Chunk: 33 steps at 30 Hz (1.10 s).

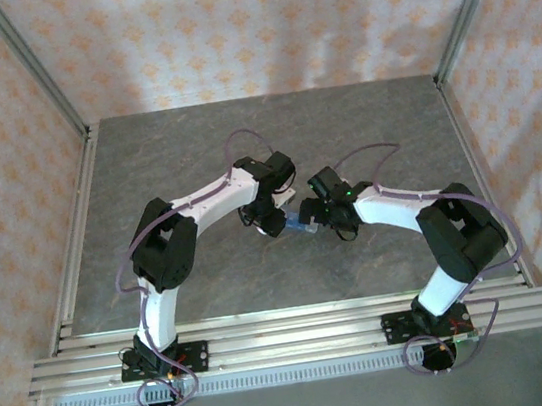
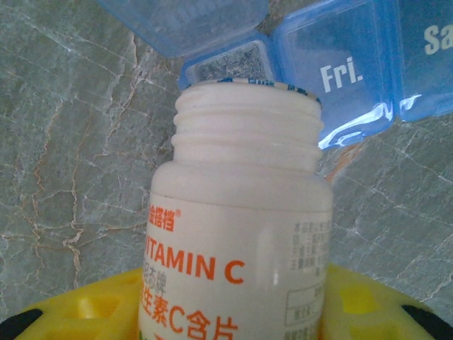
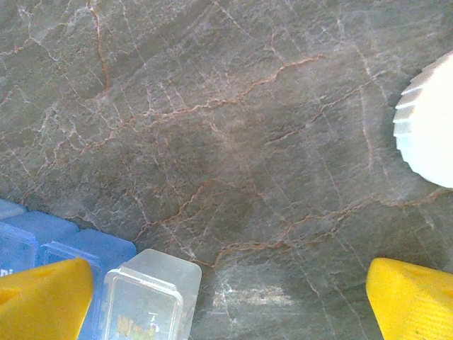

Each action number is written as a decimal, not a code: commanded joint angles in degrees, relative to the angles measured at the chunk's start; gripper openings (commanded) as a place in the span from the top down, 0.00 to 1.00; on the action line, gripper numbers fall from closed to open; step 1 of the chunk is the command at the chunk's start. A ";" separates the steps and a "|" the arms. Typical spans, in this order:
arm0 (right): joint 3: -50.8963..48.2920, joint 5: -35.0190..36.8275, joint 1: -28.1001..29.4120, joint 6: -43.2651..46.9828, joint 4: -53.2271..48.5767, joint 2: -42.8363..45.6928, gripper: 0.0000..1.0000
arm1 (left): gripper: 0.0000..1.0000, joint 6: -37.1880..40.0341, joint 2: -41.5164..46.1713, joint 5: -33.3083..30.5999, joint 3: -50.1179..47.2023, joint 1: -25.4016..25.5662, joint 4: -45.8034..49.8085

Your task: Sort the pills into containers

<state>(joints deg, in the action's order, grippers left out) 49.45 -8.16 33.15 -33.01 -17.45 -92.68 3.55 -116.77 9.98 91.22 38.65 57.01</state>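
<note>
The left gripper (image 2: 226,319) has its yellow fingers (image 2: 78,308) closed on the body of a white Vitamin C bottle (image 2: 241,212). The bottle has no cap, and its threaded mouth points away from the fingers. Directly ahead of this mouth, almost touching it, lies the blue pill box (image 2: 354,131) on the marble table (image 2: 71,142). The open compartment (image 2: 230,64) is exactly in line with the long axis of the bottle, and its lid (image 2: 184,21) stands up behind it. The row of compartments runs to the right from there, across the bottle's axis: first "Fri." (image 2: 333,71), then one that begins with "Sa". I judge that the pour depends on this line from mouth to open compartment, so the left arm is the one placed for it.

The right gripper (image 3: 230,304) is spread wide, with mostly bare table between its fingers (image 3: 42,297). The pill box (image 3: 78,244) is beside its left finger, and a clear end compartment (image 3: 152,294) lies just inside the gap.

By count: one bottle, one pill box and one ribbed white cap (image 3: 428,131), lying well apart to the right. The left wrist view shows three compartments. I see no pill; the inside of the bottle is hidden.
</note>
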 commanded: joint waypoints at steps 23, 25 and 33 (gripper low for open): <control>-1.56 0.87 -0.44 -0.75 -1.28 -1.59 0.02 | 1.00 1.99 -2.49 -4.58 2.91 0.11 6.21; -1.55 0.85 -0.41 -0.73 -1.27 -1.64 0.02 | 1.00 2.07 -2.67 -4.52 3.23 0.11 6.57; -1.42 0.85 -0.38 -0.74 -1.27 -1.75 0.02 | 1.00 2.64 -3.76 -4.87 4.39 0.19 7.86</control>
<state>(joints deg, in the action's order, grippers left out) 49.45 -8.12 33.15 -33.04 -17.37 -92.68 5.04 -118.52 8.27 94.70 38.65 60.77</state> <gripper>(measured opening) 0.984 0.441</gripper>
